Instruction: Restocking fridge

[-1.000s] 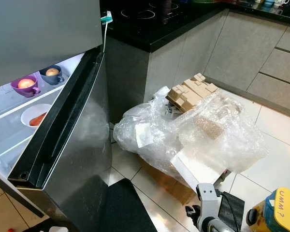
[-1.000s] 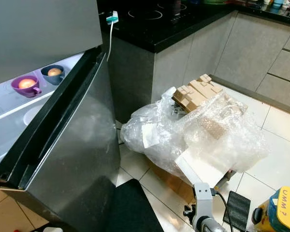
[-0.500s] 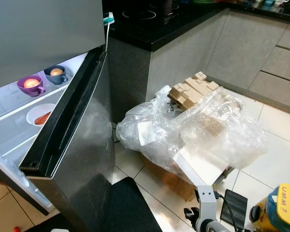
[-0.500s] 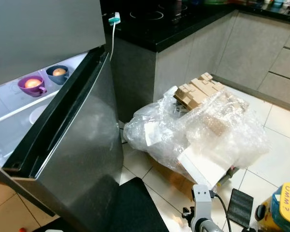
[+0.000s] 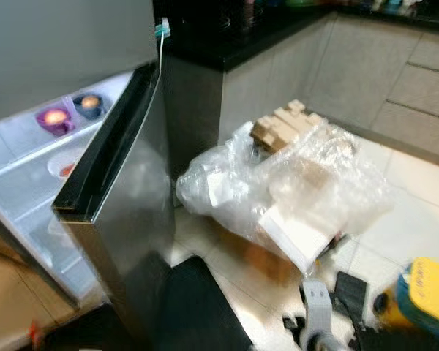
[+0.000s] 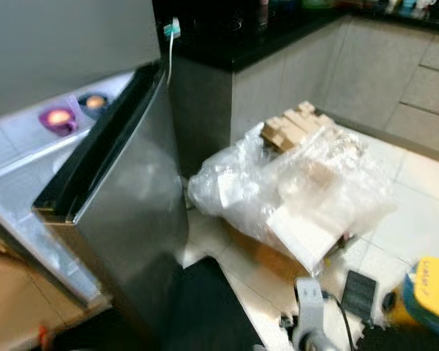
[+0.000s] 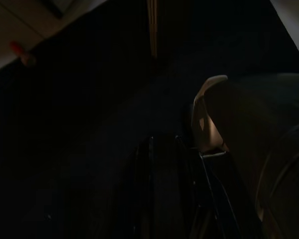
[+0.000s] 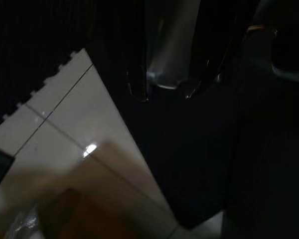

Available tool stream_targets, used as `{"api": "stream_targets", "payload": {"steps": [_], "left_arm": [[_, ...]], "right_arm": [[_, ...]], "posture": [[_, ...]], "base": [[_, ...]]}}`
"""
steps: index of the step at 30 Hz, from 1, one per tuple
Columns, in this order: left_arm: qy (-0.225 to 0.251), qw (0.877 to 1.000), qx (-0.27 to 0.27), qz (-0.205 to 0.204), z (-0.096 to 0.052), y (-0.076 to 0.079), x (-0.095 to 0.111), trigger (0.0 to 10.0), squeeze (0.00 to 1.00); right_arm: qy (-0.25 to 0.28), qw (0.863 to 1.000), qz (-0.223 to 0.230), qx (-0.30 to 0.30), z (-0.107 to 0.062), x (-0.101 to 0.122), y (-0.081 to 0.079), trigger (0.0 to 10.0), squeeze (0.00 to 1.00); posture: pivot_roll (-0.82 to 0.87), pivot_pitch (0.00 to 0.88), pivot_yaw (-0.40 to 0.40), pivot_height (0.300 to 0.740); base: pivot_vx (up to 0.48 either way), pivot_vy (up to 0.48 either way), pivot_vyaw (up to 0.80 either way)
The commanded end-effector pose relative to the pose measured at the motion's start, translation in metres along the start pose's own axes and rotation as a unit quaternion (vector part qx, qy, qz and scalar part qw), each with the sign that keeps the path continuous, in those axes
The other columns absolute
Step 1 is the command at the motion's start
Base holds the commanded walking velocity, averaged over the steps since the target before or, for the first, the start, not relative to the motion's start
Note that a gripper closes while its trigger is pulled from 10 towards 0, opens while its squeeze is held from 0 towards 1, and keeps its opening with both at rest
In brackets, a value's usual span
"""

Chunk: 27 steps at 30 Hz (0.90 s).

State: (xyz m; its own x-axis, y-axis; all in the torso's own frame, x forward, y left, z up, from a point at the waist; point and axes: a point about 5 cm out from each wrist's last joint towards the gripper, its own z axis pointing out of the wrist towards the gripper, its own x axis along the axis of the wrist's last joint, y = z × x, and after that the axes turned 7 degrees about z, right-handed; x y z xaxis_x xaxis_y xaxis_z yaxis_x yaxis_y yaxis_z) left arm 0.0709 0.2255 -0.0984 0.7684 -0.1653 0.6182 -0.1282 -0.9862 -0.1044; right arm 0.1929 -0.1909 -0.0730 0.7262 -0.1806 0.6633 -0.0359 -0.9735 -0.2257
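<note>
The steel fridge door [image 5: 128, 190] stands open at the left. On the lit shelves behind it sit a purple cup [image 5: 55, 117] and a blue cup [image 5: 90, 104], each with something orange inside. Lower down is a white bowl [image 5: 64, 167] holding a reddish item. The head views are blurred. My left gripper [image 7: 163, 199] hangs in deep shade over a black mat. My right gripper [image 8: 165, 92] hangs low over the mat's edge and pale tiles. Silver parts of my right arm [image 5: 318, 322] show at the bottom.
A big heap of bubble wrap [image 5: 300, 190] with moulded cardboard [image 5: 282, 126] on top lies on the tiled floor right of the fridge. A black counter [image 5: 227, 33] and grey cabinets stand behind. A yellow object [image 5: 428, 289] and a black mat [image 5: 197, 307] lie near my feet.
The whole picture has shifted and gone blurry, so the camera has moved. More floor under the fridge door now shows. The cups and the bubble wrap heap keep their places.
</note>
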Motion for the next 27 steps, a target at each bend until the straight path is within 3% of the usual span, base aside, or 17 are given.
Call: {"api": "stream_targets", "payload": {"steps": [1,7,13,22,27], "left_arm": [[-0.007,1.0,-0.019,0.005,0.0,0.008,-0.003,10.0,0.0],[-0.009,1.0,-0.013,0.002,0.0,0.006,-0.003,10.0,0.0],[0.003,0.998,0.026,-0.058,0.004,-0.005,0.006,10.0,0.0],[0.009,0.997,0.029,-0.065,0.006,-0.008,0.009,10.0,0.0],[0.011,0.998,0.021,-0.063,0.005,-0.005,0.008,10.0,0.0]], "right_arm": [[-0.001,1.0,-0.002,-0.002,0.0,0.001,0.001,10.0,0.0],[-0.001,1.0,-0.001,-0.002,0.0,0.001,0.001,10.0,0.0],[-0.002,1.0,-0.004,0.0,0.0,0.001,0.001,10.0,0.0],[-0.001,1.0,-0.016,0.016,0.001,0.001,-0.005,10.0,0.0],[-0.001,1.0,-0.015,0.021,0.002,0.001,-0.007,10.0,0.0]], "posture": [[-0.07,0.077,-0.036,0.713],[-0.07,0.077,-0.036,0.713],[-0.07,0.081,-0.038,0.713],[-0.06,0.079,-0.038,0.713],[-0.06,0.076,-0.034,0.713]], "base": [[-0.255,0.0,0.0],[-0.042,0.0,0.0],[0.0,0.0,0.0],[0.0,0.0,0.0],[0.0,0.0,0.54]]}}
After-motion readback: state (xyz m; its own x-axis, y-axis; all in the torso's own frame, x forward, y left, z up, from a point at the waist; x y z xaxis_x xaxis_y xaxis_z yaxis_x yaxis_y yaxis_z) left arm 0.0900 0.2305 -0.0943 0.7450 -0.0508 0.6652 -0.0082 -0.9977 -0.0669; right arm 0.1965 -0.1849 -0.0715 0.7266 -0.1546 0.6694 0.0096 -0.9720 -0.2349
